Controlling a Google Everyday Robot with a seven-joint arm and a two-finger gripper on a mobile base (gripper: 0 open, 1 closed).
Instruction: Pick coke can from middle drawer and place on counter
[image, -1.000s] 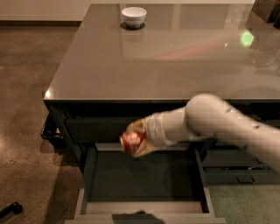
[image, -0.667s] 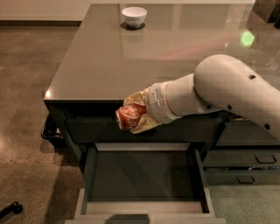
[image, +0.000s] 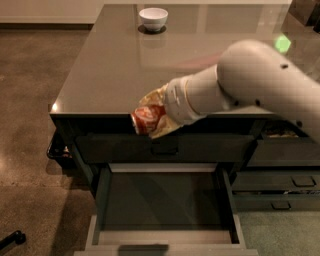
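my gripper (image: 144, 114) hangs at the glossy surface's (image: 115, 65) front edge, fingers (image: 154, 96) clenched on the coke can (image: 148, 117). brown floor (image: 30, 100) lies left.

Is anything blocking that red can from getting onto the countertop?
Nothing visible. The pincer holds the can at the counter's front edge, above the open drawer. A white bowl sits at the counter's far end.

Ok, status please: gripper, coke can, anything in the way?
Gripper at counter front edge, jaws shut on coke can. Can above open middle drawer, not yet on counter. White bowl far back, no obstacle.
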